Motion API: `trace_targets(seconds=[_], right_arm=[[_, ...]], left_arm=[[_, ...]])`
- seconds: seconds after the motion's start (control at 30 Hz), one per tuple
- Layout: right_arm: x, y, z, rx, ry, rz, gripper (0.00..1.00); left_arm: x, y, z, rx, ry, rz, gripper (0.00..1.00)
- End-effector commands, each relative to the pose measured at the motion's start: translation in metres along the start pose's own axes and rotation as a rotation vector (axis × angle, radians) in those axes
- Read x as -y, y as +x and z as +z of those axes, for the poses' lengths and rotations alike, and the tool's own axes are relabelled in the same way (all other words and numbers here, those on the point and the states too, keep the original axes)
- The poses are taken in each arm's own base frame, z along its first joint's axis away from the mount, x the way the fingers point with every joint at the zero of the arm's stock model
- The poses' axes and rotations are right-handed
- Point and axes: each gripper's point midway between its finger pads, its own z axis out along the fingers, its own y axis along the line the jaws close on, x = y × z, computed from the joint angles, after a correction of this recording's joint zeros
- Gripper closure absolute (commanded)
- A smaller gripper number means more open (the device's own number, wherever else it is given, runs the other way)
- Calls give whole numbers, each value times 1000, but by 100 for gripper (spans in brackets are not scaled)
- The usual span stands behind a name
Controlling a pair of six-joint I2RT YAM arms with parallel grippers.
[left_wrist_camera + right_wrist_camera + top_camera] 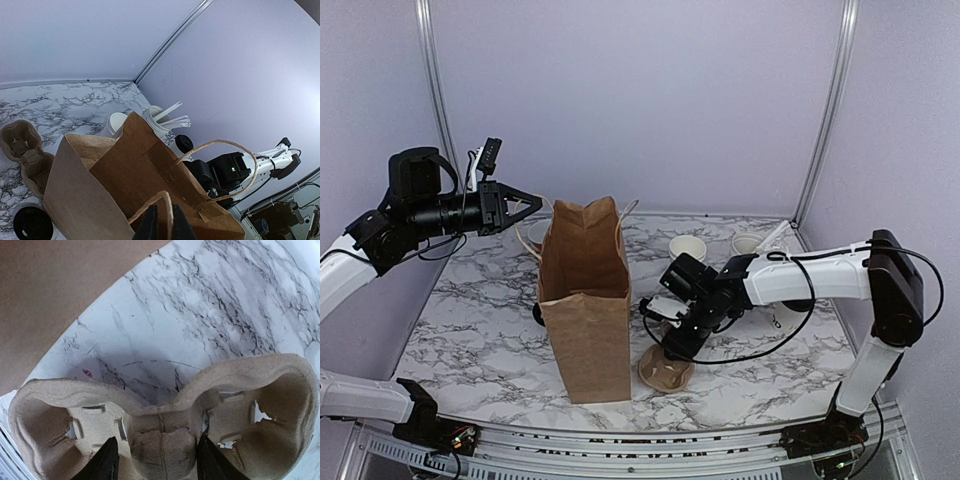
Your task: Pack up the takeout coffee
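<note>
Across the marble table (470, 320) I see the brown paper bag (585, 300) standing upright near the middle, its mouth open. On my overhead view the left gripper (538, 204) hangs level beside the bag's top edge. Its fingers sit close together with a handle (162, 194) loop at the gap, and I cannot tell whether they pinch it. Right of the bag, the right gripper (159, 462) is down on a pulp cup carrier (165, 405), fingers spread to either side of its centre hump. Farther right stands a frosted tumbler (157, 120) with sticks. Near it the takeout coffee (184, 143) sits outside the bag, its black lid showing over the bag's edge.
</note>
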Motion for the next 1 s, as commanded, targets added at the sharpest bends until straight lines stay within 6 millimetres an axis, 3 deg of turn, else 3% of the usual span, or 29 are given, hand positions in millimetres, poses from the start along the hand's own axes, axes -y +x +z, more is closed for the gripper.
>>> trace_targets(seconds=[0.0,0.33,0.53,0.97], right_arm=[[1,-4,6,0,-16,-22,48],[1,-5,9,-8,-16,-32,47],[1,-6,9,-12,-17,-30,58],[-1,-30,-41,129,-9,-10,69]], left_arm=[[4,-5,-2,6,11,6,88],[4,-5,-1,3,13,4,88],[7,-6,0,-2,24,9,88],[35,-11,-14,-69,77,112,92]])
